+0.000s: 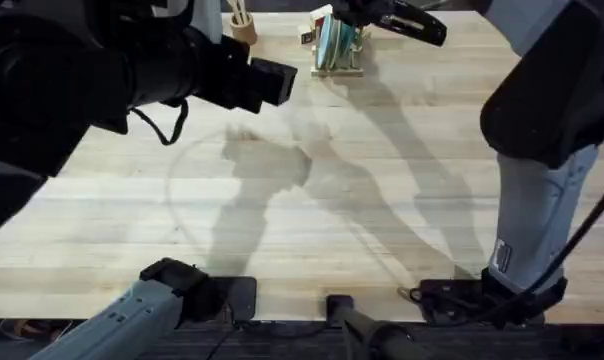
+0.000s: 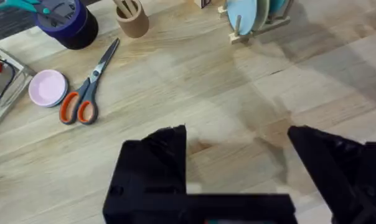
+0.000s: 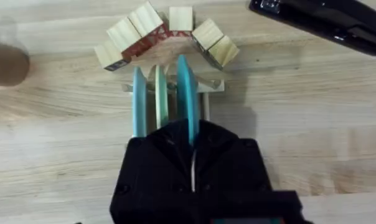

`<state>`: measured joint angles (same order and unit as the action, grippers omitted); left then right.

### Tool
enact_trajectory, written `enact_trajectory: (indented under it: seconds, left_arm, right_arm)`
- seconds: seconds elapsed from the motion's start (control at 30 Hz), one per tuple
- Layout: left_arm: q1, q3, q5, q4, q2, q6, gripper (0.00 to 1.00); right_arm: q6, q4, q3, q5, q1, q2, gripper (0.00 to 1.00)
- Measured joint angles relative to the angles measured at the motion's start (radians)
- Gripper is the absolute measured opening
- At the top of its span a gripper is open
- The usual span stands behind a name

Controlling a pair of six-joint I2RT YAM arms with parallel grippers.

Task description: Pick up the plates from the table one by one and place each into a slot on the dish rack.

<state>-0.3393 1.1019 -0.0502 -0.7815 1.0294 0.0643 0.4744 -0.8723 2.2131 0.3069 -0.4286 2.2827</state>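
The plates stand on edge in the dish rack (image 3: 172, 93) at the far side of the table (image 1: 382, 220): in the right wrist view 3 discs show there, a pale blue one (image 3: 139, 102), a cream one (image 3: 161, 99) and a turquoise one (image 3: 187, 99), side by side in neighbouring slots. The right gripper (image 3: 192, 146) sits directly over the rack with its fingers closed on the top edge of the turquoise plate, which runs down between them into its slot, so the step in hand looks like the final placing of that plate. I judge the task close to done, since no plate lies flat on the table in the overhead view. The next move calls for the fingers to part while the plate rests between its pegs, then a straight lift clear, without nudging the cream plate just beside it or the light rack itself. Wooden blocks (image 3: 166, 34) lie just behind the rack and a black stapler (image 3: 325, 22) lies beyond them, so a straight lift is safer than moving on past the rack. The left gripper (image 2: 238, 140) hovers over bare table well apart from the rack, fingers spread wide and holding nothing; scissors (image 2: 88, 84) and a pink dish (image 2: 48, 87) lie off to its side.
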Motion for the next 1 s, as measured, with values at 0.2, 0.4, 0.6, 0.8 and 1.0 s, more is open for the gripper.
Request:
enact_trajectory:
  seconds: [0.2,0.4,0.6,0.8,1.0]
  left_arm:
    - [0.000,0.000,0.000,0.000,0.000,0.000,0.995]
    - [0.000,0.000,0.000,0.001,0.000,0.000,0.995]
    - [0.000,0.000,0.000,0.001,0.000,0.000,0.995]
    - [0.000,0.000,0.000,0.003,0.000,0.000,0.995]
    - [0.000,0.000,0.000,0.007,0.000,0.000,0.994]
  right_arm:
    - [0.000,-0.001,0.000,0.000,0.000,0.019,0.031]
    - [0.000,-0.001,0.000,0.000,0.000,0.019,0.031]
    - [-0.001,0.000,0.000,0.000,0.000,0.019,0.117]
    - [-0.003,0.001,0.000,0.000,0.000,0.019,0.155]
    - [-0.003,0.000,0.000,0.000,0.000,0.019,0.228]
